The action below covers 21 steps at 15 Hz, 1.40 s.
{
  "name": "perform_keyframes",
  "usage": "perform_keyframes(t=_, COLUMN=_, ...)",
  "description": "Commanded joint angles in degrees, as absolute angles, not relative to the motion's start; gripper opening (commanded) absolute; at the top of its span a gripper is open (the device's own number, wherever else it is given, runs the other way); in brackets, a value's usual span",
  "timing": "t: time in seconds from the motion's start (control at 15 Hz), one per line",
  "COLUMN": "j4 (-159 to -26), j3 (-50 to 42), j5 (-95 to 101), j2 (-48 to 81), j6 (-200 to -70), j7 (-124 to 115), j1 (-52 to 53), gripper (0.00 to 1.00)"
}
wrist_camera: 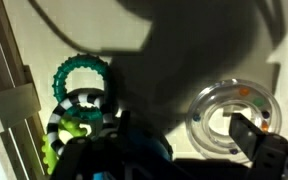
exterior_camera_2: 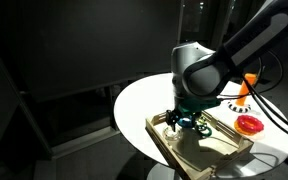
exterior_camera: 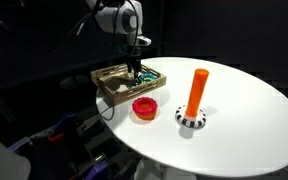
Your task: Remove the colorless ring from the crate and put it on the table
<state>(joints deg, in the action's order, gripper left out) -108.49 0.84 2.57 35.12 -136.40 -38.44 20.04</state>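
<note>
Gripper [wrist_camera: 174, 135] low inside crate [exterior_camera: 114, 92], jaws spread wide, nothing clamped between them. In wrist view, fills the bottom edge as a dark, blurred mass; one finger [wrist_camera: 259, 138] laid across the right side of clear ring [wrist_camera: 202, 118], the other lost in shadow further left. Contact between that finger and the ring: cannot tell.

Clear ring flat on the crate floor, right of centre in wrist view. Looks like a glassy, see-through hoop with a pale whitish outline and bright glints round the rim. Lets tan wood show through both wall and hole. Holds a few tiny coloured specks inside the rim, an orange one near the top. Too small to pick out in the first exterior view, but visible in the second.

Left of gripper, teal ring [wrist_camera: 81, 72] with a knobbly edge, touching a black-and-white striped ring [wrist_camera: 74, 112] below it; bright green piece [wrist_camera: 69, 132] tucked within the striped one. Well apart from clear ring, shadowed wood between.

In both exterior views, gripper [exterior_camera: 136, 70] [exterior_camera_2: 181, 120] down in crate [exterior_camera_2: 209, 152], white arm [exterior_camera: 119, 18] above. Crate near the rim of round white table [exterior_camera: 244, 125]. Outside the crate, on table: red ring [exterior_camera: 144, 106] just beside the near wall, then orange peg [exterior_camera: 196, 90] upright on a chequered base [exterior_camera: 189, 121], well apart from crate.
</note>
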Motion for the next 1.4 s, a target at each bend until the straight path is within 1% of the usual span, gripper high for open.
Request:
perform_keyframes(t=0.0, j4=-106.1, j3=-0.3, j5=3.8, j2=36.6, j6=-135.5, j7=-40.1, j1=21.2, gripper=1.0)
perform_keyframes(t=0.27, j4=-105.2, j3=-0.8, j5=4.0, j2=37.7, j6=-135.3, j7=-40.4, j1=21.7, gripper=1.0)
perform_keyframes(t=0.33, j4=-105.0, j3=-0.9, j5=3.9, j2=37.9, j6=-135.3, j7=-40.5, j1=21.8, gripper=0.96)
perform_keyframes(t=0.4, j4=-104.8, j3=-0.9, j5=3.9, j2=38.1, j6=-135.2, j7=-40.6, j1=21.9, gripper=0.79)
perform_keyframes(t=0.6, j4=-104.2, j3=-1.1, j5=3.9, j2=38.6, j6=-135.1, j7=-41.0, j1=22.2, gripper=0.62)
perform_keyframes(t=0.67, j4=-104.2, j3=-1.1, j5=3.9, j2=38.7, j6=-135.0, j7=-41.0, j1=22.2, gripper=0.54)
perform_keyframes(t=0.73, j4=-104.0, j3=-1.1, j5=3.9, j2=38.6, j6=-135.1, j7=-41.1, j1=22.3, gripper=0.51)
perform_keyframes(t=0.87, j4=-103.9, j3=-1.1, j5=3.9, j2=38.4, j6=-135.1, j7=-41.2, j1=22.4, gripper=0.31)
perform_keyframes(t=0.93, j4=-104.1, j3=-1.1, j5=3.9, j2=38.1, j6=-135.3, j7=-41.2, j1=22.4, gripper=0.18)
perform_keyframes(t=1.07, j4=-104.7, j3=-1.0, j5=3.7, j2=36.9, j6=-135.7, j7=-41.0, j1=22.2, gripper=0.05)
perform_keyframes(t=1.13, j4=-105.0, j3=-1.0, j5=3.5, j2=36.3, j6=-135.6, j7=-40.8, j1=22.0, gripper=0.08)
perform_keyframes(t=1.33, j4=-106.5, j3=-1.2, j5=3.4, j2=33.6, j6=-135.2, j7=-40.5, j1=21.4, gripper=0.09)
